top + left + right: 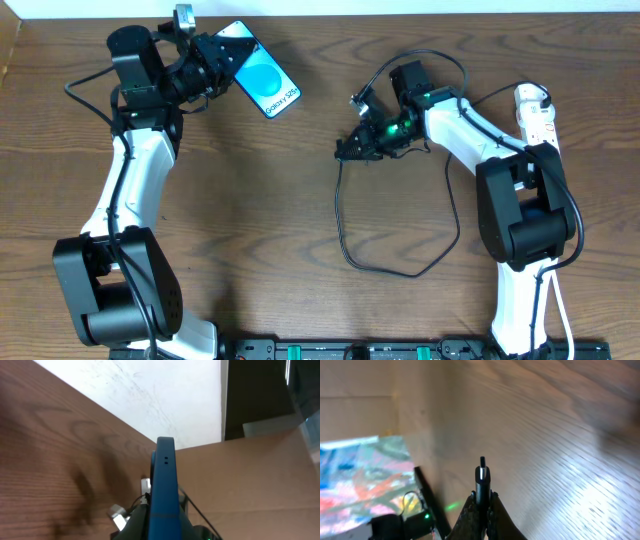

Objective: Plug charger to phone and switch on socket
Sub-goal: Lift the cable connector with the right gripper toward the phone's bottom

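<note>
Wood-grain table (270, 210) carried the scene: the left gripper (215, 62) clamped the phone (262, 78) at the back just left of centre, the right gripper (347, 152) pinched the charger (339, 215) tip mid-table, the socket (537, 115) lay far right, so squaring the tip to the port before pushing seemed wisest.

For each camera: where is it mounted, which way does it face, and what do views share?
Overhead: above the table, facing straight down; left arm, right arm, phone, charger, socket show.
Left wrist: on the left arm, facing along the phone's edge toward a wall; left hand shows.
Right wrist: on the right arm, facing past the charger's tip over the table; right hand shows.
Shared: overhead and left wrist both see the phone.
</note>
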You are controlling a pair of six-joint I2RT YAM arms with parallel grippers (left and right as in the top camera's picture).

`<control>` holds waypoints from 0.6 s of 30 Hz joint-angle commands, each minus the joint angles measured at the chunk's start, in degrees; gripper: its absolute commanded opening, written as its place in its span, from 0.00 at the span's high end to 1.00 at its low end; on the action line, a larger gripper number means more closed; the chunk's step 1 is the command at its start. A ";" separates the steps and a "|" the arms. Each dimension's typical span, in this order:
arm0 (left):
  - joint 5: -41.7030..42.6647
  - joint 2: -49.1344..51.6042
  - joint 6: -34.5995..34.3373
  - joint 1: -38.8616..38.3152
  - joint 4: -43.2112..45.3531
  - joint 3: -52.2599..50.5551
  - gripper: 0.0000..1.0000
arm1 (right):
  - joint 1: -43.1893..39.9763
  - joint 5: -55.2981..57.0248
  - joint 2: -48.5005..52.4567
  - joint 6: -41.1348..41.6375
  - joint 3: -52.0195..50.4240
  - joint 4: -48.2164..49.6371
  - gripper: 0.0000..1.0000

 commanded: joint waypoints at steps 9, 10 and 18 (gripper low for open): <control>9.51 -0.39 8.66 0.39 0.83 0.46 0.93 | -0.74 -18.80 0.81 -14.32 1.07 4.00 0.99; 9.81 -0.39 8.79 0.39 0.98 0.46 0.93 | -0.72 -19.78 0.81 -15.26 1.07 4.00 0.99; 13.11 -0.39 10.19 0.39 3.19 0.46 0.93 | -0.63 -28.98 0.81 -20.90 1.07 4.09 0.99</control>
